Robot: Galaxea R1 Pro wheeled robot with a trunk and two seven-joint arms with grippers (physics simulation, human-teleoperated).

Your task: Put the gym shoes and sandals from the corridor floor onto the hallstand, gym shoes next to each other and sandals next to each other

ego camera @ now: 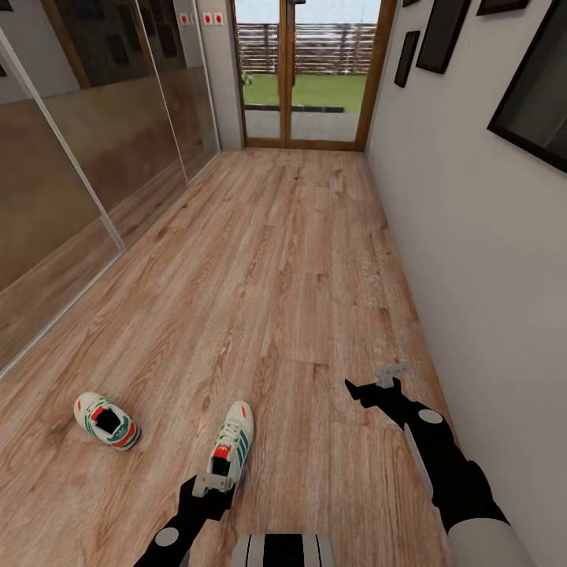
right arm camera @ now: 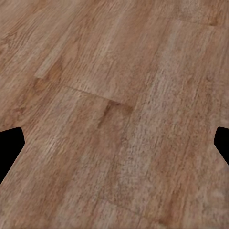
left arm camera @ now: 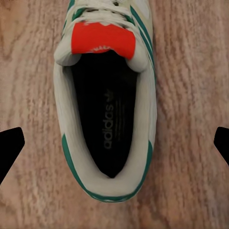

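Nearest the robot, the left gripper (ego camera: 211,490) hung directly over the heel end of one gym shoe (ego camera: 231,441), its fingers spread wide; in the left wrist view the two dark fingertips (left arm camera: 10,148) stood well clear of the shoe (left arm camera: 106,109) on either side, gripping nothing. That shoe lay upright on the wooden floor (ego camera: 291,260), its long axis running away from the robot with the toe pointing up the corridor and slightly right, so the open fingers bracketed it across its width near the heel collar. A straight descent looked like the likely next move, with the sides of the heel as the place to close. The second gym shoe (ego camera: 106,420) lay to the left, well apart from the first, and also on the left arm's side. The right gripper (ego camera: 370,387) hovered open over bare boards near the right wall (ego camera: 472,260), holding nothing. Beyond, the floor ran on to a glass door (ego camera: 307,71).
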